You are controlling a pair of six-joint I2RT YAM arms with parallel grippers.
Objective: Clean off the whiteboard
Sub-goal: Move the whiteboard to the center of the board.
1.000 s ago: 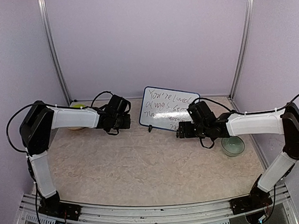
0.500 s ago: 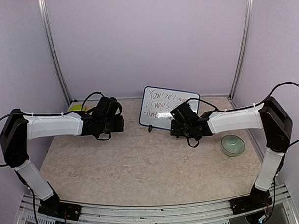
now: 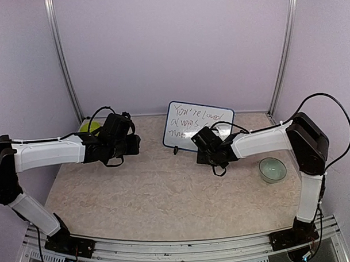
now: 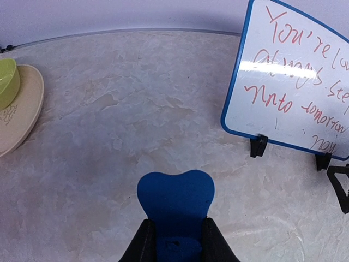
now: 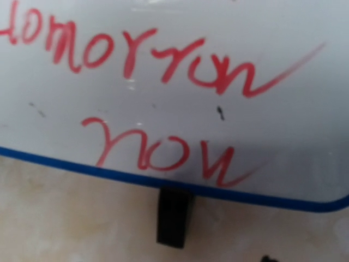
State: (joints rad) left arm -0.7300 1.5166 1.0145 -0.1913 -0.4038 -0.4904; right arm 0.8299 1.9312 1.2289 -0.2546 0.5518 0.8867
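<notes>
Whiteboard [image 3: 189, 123] stands tilted on thin legs [image 4: 258, 146] at the far middle, light, stiff and probably tippy, so I'd brace its right edge with my right gripper [image 3: 202, 144], whose spread I cannot tell, while my left gripper [image 4: 175, 241] pinches the blue eraser [image 4: 174, 199].

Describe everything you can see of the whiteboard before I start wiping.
The whiteboard is a small, glossy white rectangle with a thin dark-blue frame and rounded corners. It stands nearly upright on two black fold-out legs on the marbled table, near the back wall. Red handwritten marker lines cover it, ending "tomorrow now"; nothing looks wiped. The right gripper sits close in front of its lower right part; whether they touch cannot be told.
</notes>
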